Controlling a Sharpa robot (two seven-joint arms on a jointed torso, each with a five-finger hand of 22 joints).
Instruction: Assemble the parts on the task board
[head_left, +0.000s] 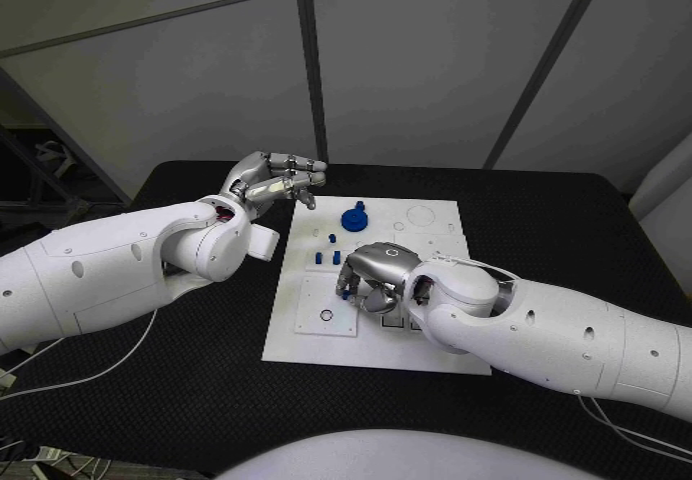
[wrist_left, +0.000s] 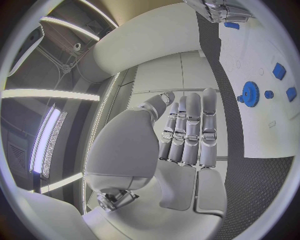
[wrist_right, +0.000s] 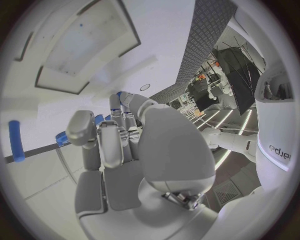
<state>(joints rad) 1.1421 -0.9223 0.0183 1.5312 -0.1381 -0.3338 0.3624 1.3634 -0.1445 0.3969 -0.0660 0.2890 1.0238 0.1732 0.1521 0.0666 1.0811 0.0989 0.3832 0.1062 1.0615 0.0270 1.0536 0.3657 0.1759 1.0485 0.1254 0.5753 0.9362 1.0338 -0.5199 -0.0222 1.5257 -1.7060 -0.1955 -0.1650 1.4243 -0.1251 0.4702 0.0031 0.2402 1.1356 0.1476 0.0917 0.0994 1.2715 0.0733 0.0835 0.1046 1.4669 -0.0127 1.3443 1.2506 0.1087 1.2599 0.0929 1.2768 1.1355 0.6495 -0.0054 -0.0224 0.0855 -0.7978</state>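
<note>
Centrally on the black desk (head_left: 577, 230) lies the white task board (head_left: 433, 350). Left hand (head_left: 277, 181) hovers just beyond the board's far left corner, fingers held together and extended, holding nothing. Right hand (head_left: 372, 275) hovers palm down above the board's middle, fingers curled. Blue gear (head_left: 355, 216) stands on the far half of the board, with small blue pieces (head_left: 323, 256) just nearer, left of the right hand. One blue pin (wrist_right: 17, 141) is between the right hand's fingertips.
</note>
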